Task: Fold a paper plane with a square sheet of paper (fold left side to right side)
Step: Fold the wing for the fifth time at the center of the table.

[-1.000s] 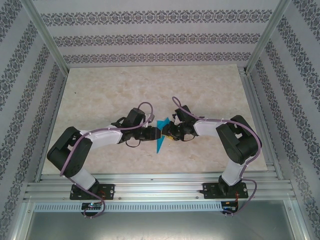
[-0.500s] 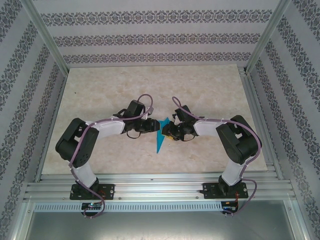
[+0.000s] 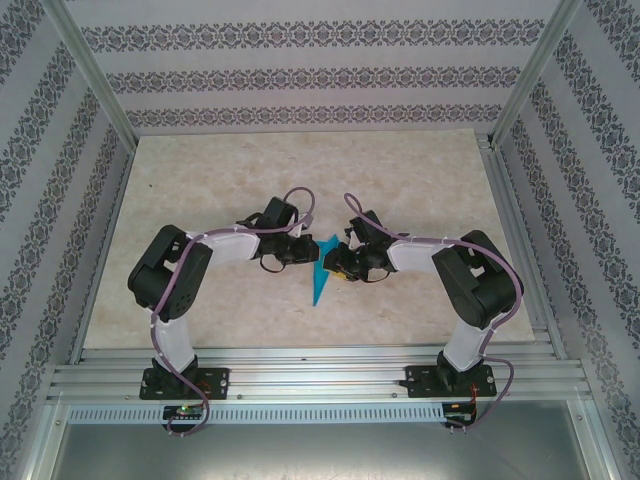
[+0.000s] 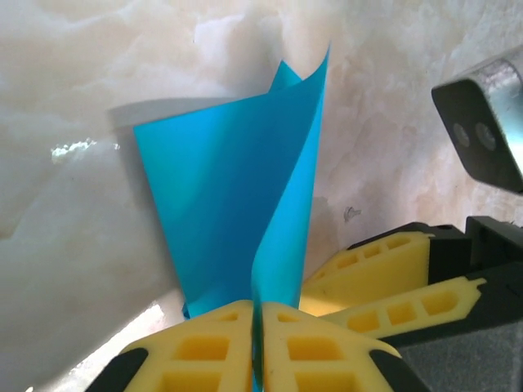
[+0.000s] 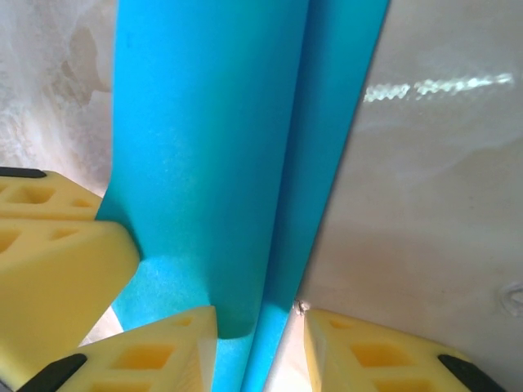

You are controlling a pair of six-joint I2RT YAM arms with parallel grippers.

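Over the tabletop (image 3: 200, 190), the left arm (image 3: 215, 245) has drawn its elbow up and inward since a second ago. The half-folded square sheet of paper (image 3: 320, 275) stands mid-tabletop between both claws. The left claw (image 4: 257, 314) pinches its edge tight, and the right claw (image 5: 260, 327) gapes around the fold.

The thin, folded cyan-blue paper sheet (image 3: 319, 283) is hemmed in at its far tip. The yellow-fingered left gripper (image 3: 306, 254) crowds it from the left and the right gripper (image 3: 336, 263) from the right. Beyond the sheet and nearer than it, the pale marble table (image 3: 300, 170) lies open out to the patterned walls (image 3: 40, 200).
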